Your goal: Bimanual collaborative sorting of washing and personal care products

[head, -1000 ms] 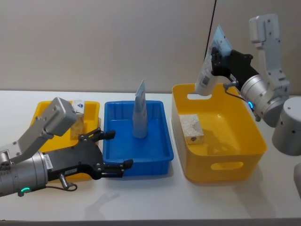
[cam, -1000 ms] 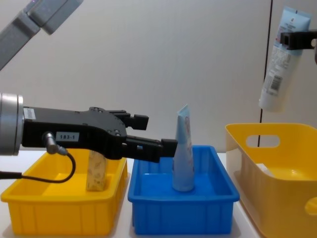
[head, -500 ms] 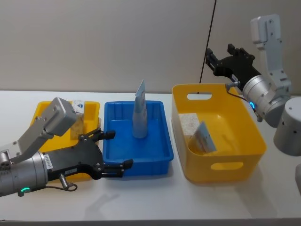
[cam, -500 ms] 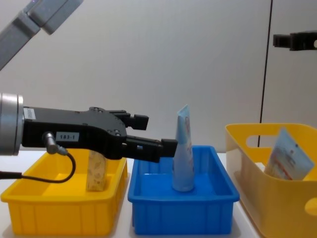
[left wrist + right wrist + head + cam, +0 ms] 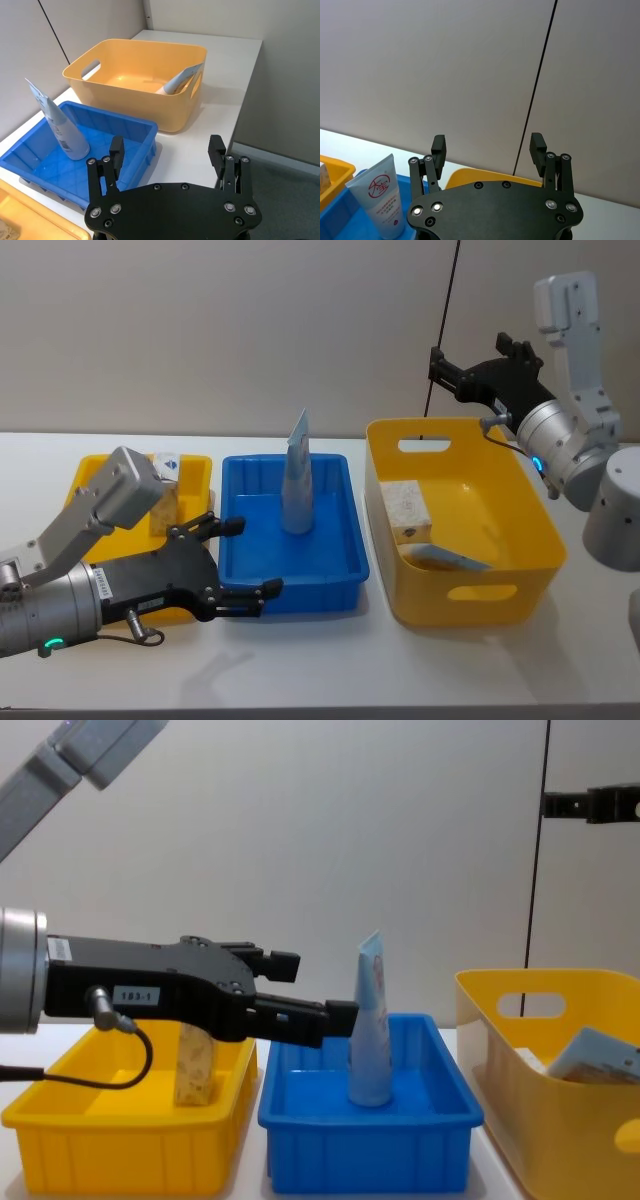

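Black left gripper (image 5: 243, 558): nearest of all, low over the bench (image 5: 330, 665) by the near-left corner of the blue bin (image 5: 340, 570). Its fingers are spread apart and hold nothing.
Small yellow bin (image 5: 90, 468): on the left. One small tan pack (image 5: 194, 1072) stands in it, upright.
Blue bin: in the middle. One light-blue pouch (image 5: 296, 480) stands up in it, wide end up.
Big yellow bin (image 5: 470, 605): on the right. A tan pack (image 5: 406, 509) lies at its left side, and another light-blue pouch (image 5: 445, 558) leans near its front wall.
Right gripper (image 5: 468, 365): far back and high, above the far rim of the big yellow bin. Its fingers are wide apart and hold nothing.
Done: I think four things already sit in bins.
Left: maybe the pouch in the blue bin needs to go next; I cannot be sure.
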You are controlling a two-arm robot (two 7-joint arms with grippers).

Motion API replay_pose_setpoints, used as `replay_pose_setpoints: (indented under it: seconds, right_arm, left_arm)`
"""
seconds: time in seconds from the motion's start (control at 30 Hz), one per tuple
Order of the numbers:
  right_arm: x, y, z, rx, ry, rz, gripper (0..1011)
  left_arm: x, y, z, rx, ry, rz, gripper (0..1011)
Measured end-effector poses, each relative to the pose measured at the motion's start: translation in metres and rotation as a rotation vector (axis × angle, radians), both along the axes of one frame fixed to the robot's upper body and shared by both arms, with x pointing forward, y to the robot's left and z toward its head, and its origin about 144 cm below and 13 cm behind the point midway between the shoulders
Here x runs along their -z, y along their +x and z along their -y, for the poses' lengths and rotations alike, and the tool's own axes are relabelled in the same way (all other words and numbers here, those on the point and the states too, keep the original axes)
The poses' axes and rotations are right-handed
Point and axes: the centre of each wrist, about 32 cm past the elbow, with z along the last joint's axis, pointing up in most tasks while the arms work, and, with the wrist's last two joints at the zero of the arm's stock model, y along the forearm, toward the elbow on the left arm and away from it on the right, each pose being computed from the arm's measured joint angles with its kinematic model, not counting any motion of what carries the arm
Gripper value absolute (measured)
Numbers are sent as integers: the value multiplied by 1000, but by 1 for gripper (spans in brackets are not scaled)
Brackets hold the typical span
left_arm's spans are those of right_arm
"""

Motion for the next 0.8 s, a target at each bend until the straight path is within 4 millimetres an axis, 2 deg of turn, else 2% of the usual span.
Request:
replay_pose_setpoints:
  seconds: [0.4,0.8]
  right_arm:
    - [0,-3,3,-52,11,-11,1002]
    - [4,-15,13,-201,44,-46,1002]
  left_arm:
    - [0,0,0,0,0,0,1001]
    - [0,0,0,0,0,0,1001]
